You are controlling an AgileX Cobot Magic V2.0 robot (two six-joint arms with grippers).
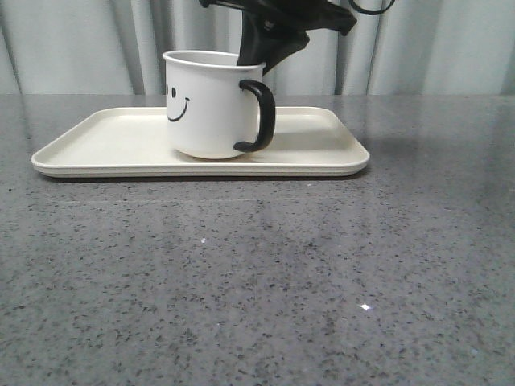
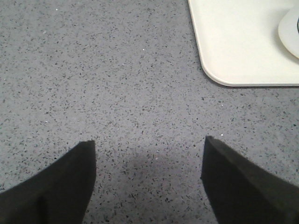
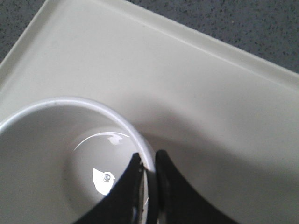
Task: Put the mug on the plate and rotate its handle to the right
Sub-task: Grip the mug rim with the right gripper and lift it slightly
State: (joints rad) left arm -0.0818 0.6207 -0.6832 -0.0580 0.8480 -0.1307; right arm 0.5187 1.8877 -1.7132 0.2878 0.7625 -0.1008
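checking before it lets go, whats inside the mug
The mug looks empty: bare glossy bottom, plus one finger of the right gripper pinching the rim. The fingers hide a little of the inside wall.

Speckled grey stone tabletop (image 1: pixel 257 281) under soft light, pale pleated curtain (image 1: pixel 80 48) behind

One mug (image 1: pixel 208 104), one plate (image 1: pixel 96 145)

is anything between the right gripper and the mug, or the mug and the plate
Nothing visible. The right gripper is already pinching the mug by its rim, one finger inside and one outside, and the mug stands on the plate.
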